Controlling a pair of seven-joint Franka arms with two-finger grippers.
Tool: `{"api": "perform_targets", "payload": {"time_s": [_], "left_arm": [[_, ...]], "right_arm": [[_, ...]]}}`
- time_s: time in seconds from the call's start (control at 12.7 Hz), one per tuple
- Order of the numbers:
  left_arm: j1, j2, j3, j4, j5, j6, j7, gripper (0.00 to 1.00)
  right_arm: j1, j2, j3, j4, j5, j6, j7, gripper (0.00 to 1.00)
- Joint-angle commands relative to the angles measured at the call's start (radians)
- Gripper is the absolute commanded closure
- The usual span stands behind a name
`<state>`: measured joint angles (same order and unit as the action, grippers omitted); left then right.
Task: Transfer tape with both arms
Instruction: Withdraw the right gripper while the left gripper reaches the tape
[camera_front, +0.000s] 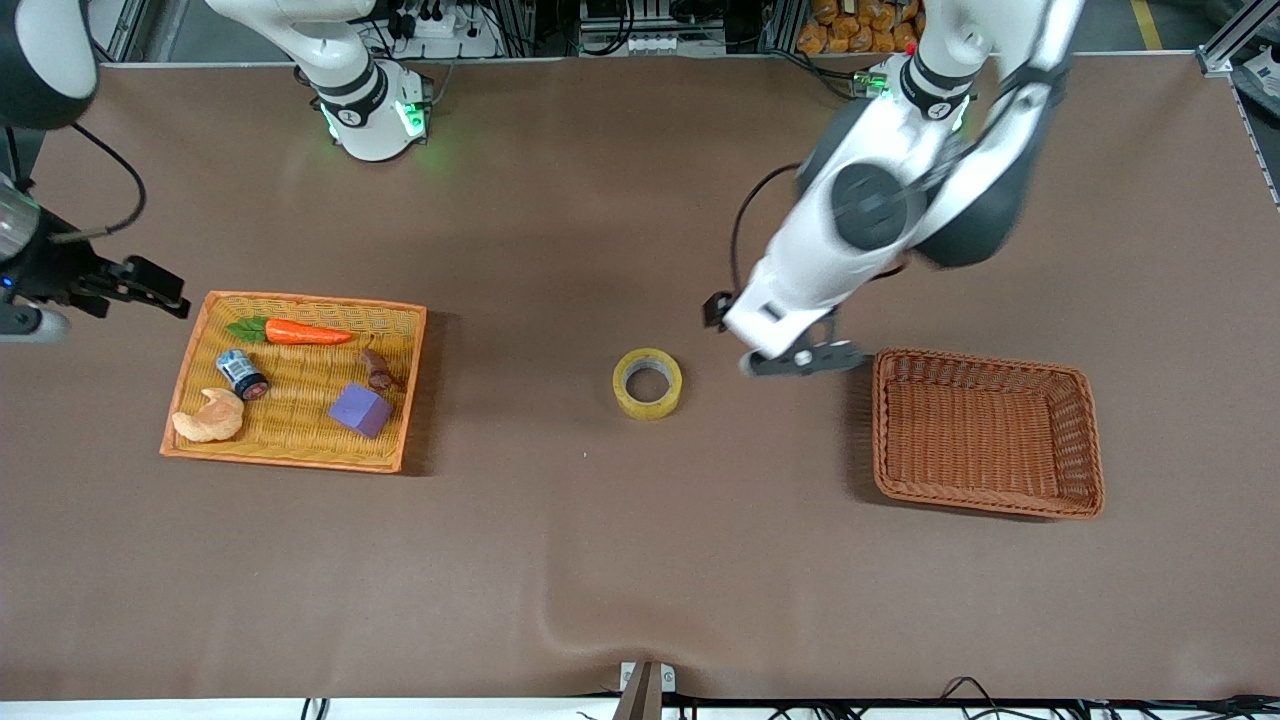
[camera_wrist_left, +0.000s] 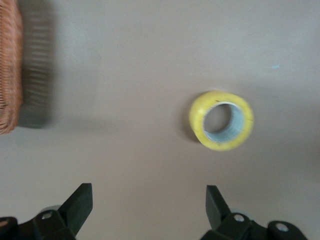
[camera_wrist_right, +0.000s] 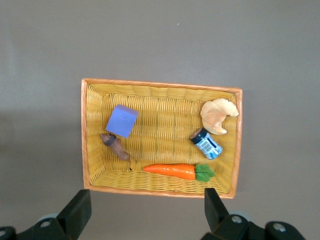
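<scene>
The tape (camera_front: 647, 383), a yellowish ring with a grey-white core, lies flat on the brown table (camera_front: 600, 560) near its middle. It also shows in the left wrist view (camera_wrist_left: 221, 120). My left gripper (camera_front: 805, 358) hangs open and empty over the table between the tape and the brown basket (camera_front: 985, 432). In its own view (camera_wrist_left: 148, 205) the jaws stand wide apart over bare table, with the tape off to one side. My right gripper (camera_front: 165, 290) is open and empty, up in the air beside the yellow tray (camera_front: 300, 300). Its own view (camera_wrist_right: 147, 210) looks down on that tray.
The yellow tray (camera_wrist_right: 160, 85), toward the right arm's end, holds a carrot (camera_wrist_right: 170, 170), a blue-and-white can (camera_wrist_right: 206, 143), a croissant (camera_wrist_right: 218, 115), a purple block (camera_wrist_right: 122, 121) and a small brown item (camera_wrist_right: 115, 146). The brown basket (camera_wrist_left: 9, 65) has nothing in it.
</scene>
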<state>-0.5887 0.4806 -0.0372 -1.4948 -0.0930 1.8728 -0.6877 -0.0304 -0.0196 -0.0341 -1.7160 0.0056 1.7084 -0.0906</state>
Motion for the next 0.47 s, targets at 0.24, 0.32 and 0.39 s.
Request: {"api": "perform_targets", "payload": {"time_s": [0.24,0.32,0.39], "left_arm": [[-0.101,0.232,0.008,0.034,0.084,0.340,-0.301,0.00],[-0.114,0.257,0.008,0.033,0.088,0.368,-0.320,0.00],[-0.126,0.275,0.008,0.031,0.091,0.371,-0.323,0.00]], "right_arm": [[-0.065,-0.053,-0.003,-0.024,-0.007,-0.076,-0.131,0.00],[-0.062,-0.051,-0.003,0.001,-0.007,-0.105,-0.095,0.00],[-0.054,-0.048,-0.003,0.028,-0.007,-0.133,-0.078,0.00]]}}
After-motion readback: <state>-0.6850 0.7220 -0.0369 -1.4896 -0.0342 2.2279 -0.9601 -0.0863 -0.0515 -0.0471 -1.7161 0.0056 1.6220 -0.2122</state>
